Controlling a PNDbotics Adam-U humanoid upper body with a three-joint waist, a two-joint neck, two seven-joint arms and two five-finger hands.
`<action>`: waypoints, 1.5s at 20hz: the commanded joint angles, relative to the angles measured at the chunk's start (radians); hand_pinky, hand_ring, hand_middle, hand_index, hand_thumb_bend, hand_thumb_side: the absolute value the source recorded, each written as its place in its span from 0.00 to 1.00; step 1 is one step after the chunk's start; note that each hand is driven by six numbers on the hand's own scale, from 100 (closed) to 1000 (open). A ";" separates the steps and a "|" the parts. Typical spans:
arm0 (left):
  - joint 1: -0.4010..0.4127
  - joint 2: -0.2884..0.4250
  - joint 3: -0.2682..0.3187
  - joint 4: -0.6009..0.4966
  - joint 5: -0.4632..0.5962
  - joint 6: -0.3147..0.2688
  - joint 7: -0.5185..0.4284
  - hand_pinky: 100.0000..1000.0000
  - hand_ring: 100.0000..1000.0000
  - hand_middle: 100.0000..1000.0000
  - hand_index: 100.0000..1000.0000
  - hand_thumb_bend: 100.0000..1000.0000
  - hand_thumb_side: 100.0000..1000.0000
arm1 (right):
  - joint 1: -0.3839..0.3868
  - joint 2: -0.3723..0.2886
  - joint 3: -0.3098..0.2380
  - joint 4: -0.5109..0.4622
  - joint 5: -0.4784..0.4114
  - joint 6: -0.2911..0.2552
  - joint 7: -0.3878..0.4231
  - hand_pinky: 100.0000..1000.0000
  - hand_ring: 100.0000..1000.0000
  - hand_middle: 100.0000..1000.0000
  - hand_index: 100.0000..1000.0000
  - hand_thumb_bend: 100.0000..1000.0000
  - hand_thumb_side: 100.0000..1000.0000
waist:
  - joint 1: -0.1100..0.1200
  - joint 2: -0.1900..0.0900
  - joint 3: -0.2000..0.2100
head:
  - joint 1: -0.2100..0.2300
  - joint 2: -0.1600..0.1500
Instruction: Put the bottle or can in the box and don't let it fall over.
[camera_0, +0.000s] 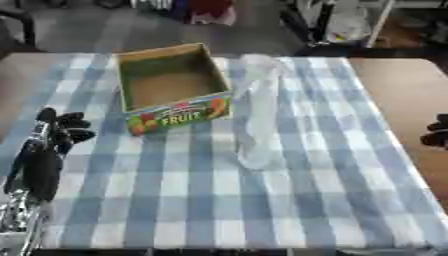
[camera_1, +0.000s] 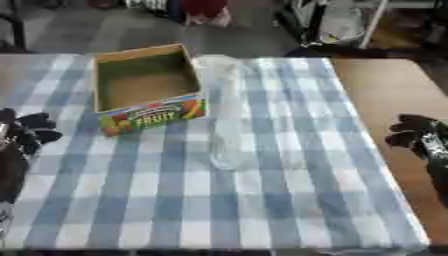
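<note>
The task looks to be at its start: neither hand holds anything. The clear bottle (camera_0: 257, 112) stands upright on the checked cloth (camera_0: 289, 200) that covers the table (camera_1: 385, 90), just beside the right wall of the open fruit box (camera_0: 171, 87), which holds nothing that can be seen. The left hand (camera_0: 59, 131) rests at the near left with its fingers curled on nothing, well apart from the bottle, which lies ahead of it and to its right, past the box's front corner. The right hand (camera_1: 418, 134) sits at the table's right edge, fingers also curled and empty; the bottle stands well off to its left and slightly ahead. In my judgement the reach comes next: one hand must open, travel to the bottle, close around its body without tipping it, then lift it over the box wall and set it down upright inside
</note>
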 joint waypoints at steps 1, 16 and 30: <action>-0.011 0.010 -0.004 -0.011 0.002 -0.001 -0.004 0.76 0.58 0.56 0.72 0.10 1.00 | -0.015 -0.018 0.002 -0.008 -0.005 -0.005 0.005 0.68 0.59 0.59 0.74 0.00 0.69 | 0.001 -0.008 -0.002 | -0.003 0.001; -0.005 0.019 -0.016 -0.008 -0.004 0.001 -0.024 0.76 0.58 0.56 0.72 0.10 1.00 | -0.406 -0.321 0.125 0.113 -0.038 -0.199 -0.016 0.75 0.64 0.66 0.79 0.00 0.42 | -0.010 -0.021 0.019 | -0.049 0.006; 0.002 0.023 -0.028 -0.001 -0.010 0.004 -0.042 0.77 0.58 0.56 0.72 0.10 1.00 | -0.843 -0.384 0.457 0.508 -0.163 -0.479 0.383 0.85 0.81 0.83 0.93 0.00 0.56 | -0.021 -0.022 0.039 | -0.104 0.006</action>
